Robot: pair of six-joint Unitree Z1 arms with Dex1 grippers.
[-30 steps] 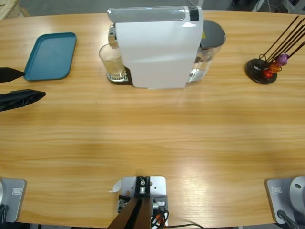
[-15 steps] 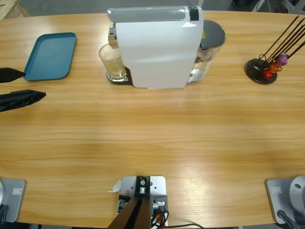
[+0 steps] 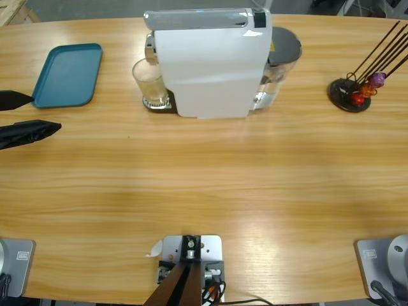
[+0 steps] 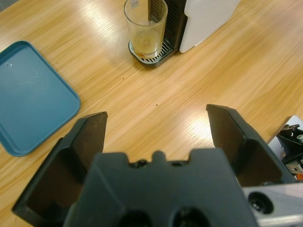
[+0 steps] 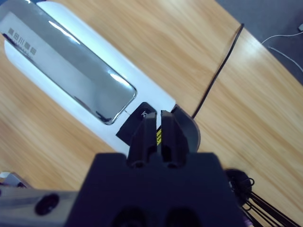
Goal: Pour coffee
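Observation:
A white coffee machine (image 3: 210, 64) stands at the back middle of the table, with a clear glass (image 3: 151, 83) on its drip tray. The left wrist view shows the glass (image 4: 145, 30) under the spout; its bottom looks pale, and the coffee is out of view. My left gripper (image 3: 44, 112) comes in from the left edge, open and empty, well short of the glass. Its jaws (image 4: 158, 116) stand wide apart over bare wood. My right gripper (image 5: 158, 116) is shut on nothing, looking down at the machine's top (image 5: 71, 71); it is outside the high view.
A teal tray (image 3: 69, 73) lies at the back left, close to the left gripper. The machine's water tank (image 3: 280, 57) sits on its right side. A black capsule stand (image 3: 349, 94) with thin rods stands at the back right. A black cable (image 5: 218, 71) runs behind the machine.

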